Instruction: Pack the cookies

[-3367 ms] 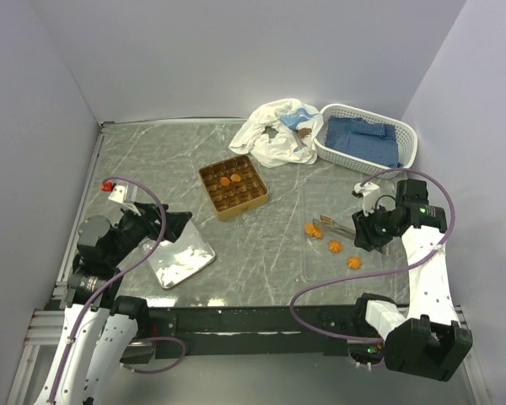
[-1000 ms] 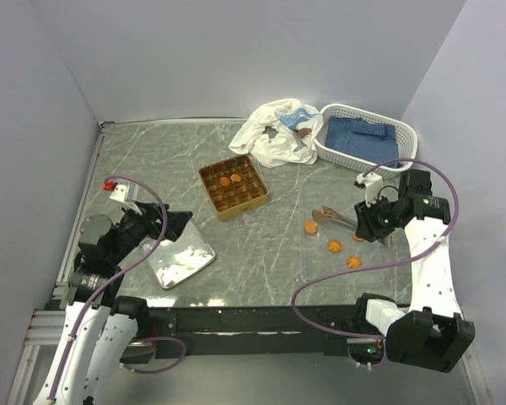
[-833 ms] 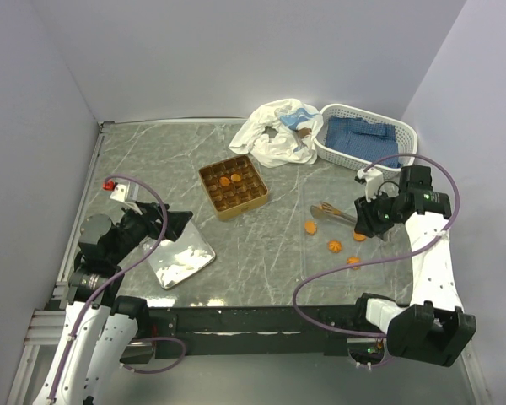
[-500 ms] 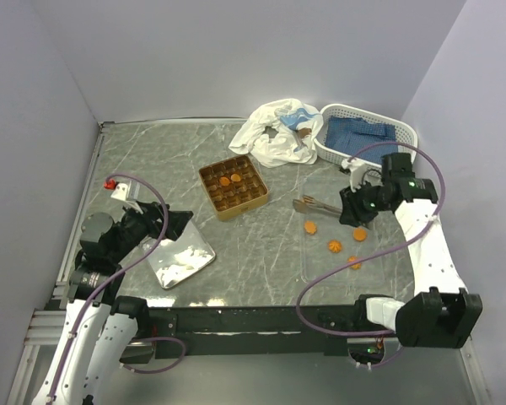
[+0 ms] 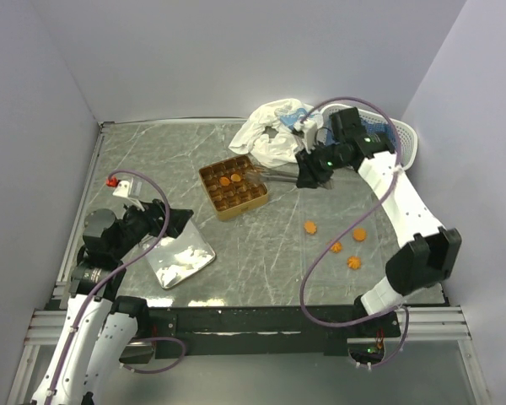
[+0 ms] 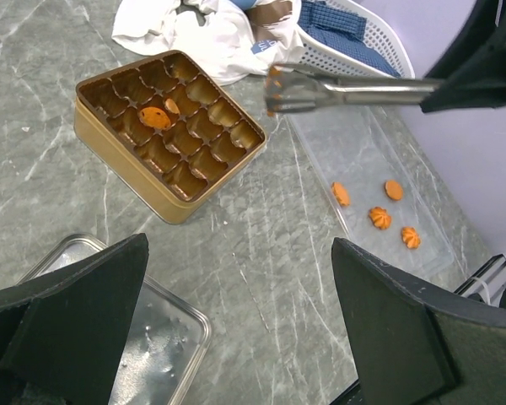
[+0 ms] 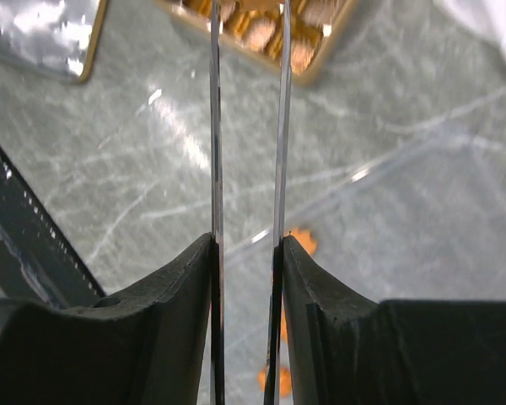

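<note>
my left gripper (image 5: 175,224) hangs wide open by the steel tray (image 5: 184,258), out of the way. four cookies (image 6: 379,218) on the clear sheet (image 6: 354,152). right gripper (image 5: 310,171) clamped on tongs (image 6: 354,84), pinched cookie (image 6: 273,88) reaching the tin (image 6: 131,164) for a drop.

Top view: fixed, high above the near edge, facing down and forward; distant, whole table (image 5: 152,169) in frame; left wrist view: raised over the table's left side, facing right and downward, middle range; right wrist view: close, facing down along the tongs (image 6: 363,84) toward the tin (image 6: 125,164); shared by all three: tin, tongs, some cookies (image 6: 379,218).
</note>
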Action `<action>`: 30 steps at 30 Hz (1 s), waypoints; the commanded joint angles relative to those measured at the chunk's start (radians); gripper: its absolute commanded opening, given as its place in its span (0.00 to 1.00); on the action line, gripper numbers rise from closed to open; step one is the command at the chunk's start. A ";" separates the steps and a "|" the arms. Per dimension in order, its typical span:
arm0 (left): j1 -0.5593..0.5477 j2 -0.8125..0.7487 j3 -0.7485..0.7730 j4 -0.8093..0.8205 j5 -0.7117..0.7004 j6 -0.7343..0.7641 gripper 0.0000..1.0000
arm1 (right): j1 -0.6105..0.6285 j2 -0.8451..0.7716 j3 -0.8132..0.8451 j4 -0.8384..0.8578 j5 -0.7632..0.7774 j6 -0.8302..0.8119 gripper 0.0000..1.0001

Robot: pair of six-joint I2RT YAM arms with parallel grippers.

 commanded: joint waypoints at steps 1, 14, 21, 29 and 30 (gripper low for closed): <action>0.008 0.006 0.008 0.026 -0.014 0.016 0.97 | 0.033 0.103 0.135 0.066 0.028 0.057 0.34; 0.016 0.013 0.007 0.029 -0.001 0.018 0.97 | 0.034 0.345 0.367 0.036 0.066 0.085 0.36; 0.020 0.013 0.007 0.031 0.005 0.018 0.96 | 0.040 0.431 0.440 0.014 0.097 0.085 0.39; 0.023 0.010 0.007 0.032 0.009 0.018 0.96 | 0.059 0.453 0.433 0.016 0.118 0.079 0.43; 0.023 0.010 0.007 0.031 0.008 0.018 0.97 | 0.060 0.454 0.430 0.017 0.120 0.079 0.44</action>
